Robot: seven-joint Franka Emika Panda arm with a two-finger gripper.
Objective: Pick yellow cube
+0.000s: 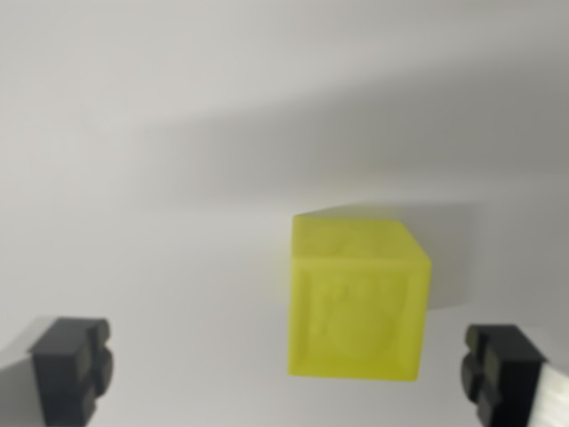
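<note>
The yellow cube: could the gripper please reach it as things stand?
Probably yes. The gripper is open, the cube sits between its fingers, nearer the wrist view's right one, and nothing blocks it.

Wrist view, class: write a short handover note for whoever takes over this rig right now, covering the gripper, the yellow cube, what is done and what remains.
Gripper: open, holding nothing; both fingertips show at the bottom corners of the wrist view.
Yellow cube: resting on the plain white surface, untouched, between the fingertips but nearer the one on the wrist view's right.
Done: gripper roughly lined up over the cube.
Left: probably centre slightly toward the wrist view's right, descend, close on the cube, lift.
</note>
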